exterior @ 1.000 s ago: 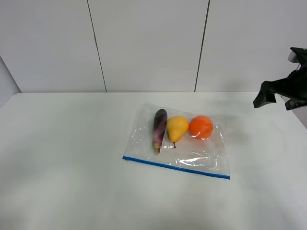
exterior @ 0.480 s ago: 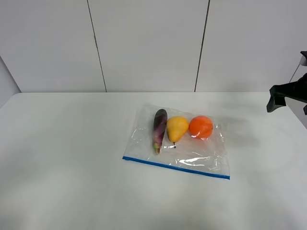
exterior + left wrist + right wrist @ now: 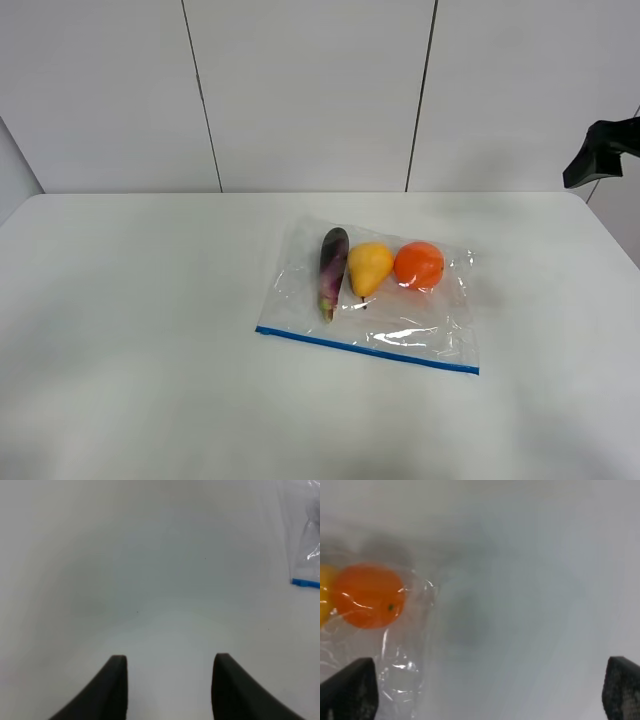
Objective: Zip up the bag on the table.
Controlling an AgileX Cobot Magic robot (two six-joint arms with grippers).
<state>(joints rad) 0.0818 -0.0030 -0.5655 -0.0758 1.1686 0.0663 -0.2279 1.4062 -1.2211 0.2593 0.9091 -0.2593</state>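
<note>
The bag (image 3: 400, 320) lies flat on the table (image 3: 140, 330), right of centre. A purple eggplant (image 3: 333, 258), a yellow pear (image 3: 369, 266) and an orange (image 3: 418, 264) show through it. Its blue zipper strip (image 3: 365, 350) runs along the near edge. My right gripper (image 3: 487, 690) is wide open and empty above the table, beside the orange (image 3: 367, 595) end of the bag (image 3: 400, 670). The right arm's dark end (image 3: 600, 150) shows high at the right edge. My left gripper (image 3: 170, 680) is open and empty over bare table, well away from the bag's corner (image 3: 305, 555) and the strip's end (image 3: 305, 583).
A pale panelled wall (image 3: 310, 90) stands behind the table's far edge. The table's right rear corner (image 3: 585, 200) lies below the right arm.
The right arm has risen and drawn back to the right, away from the bag, until only its tip shows at the frame's edge. The bag has not moved.
</note>
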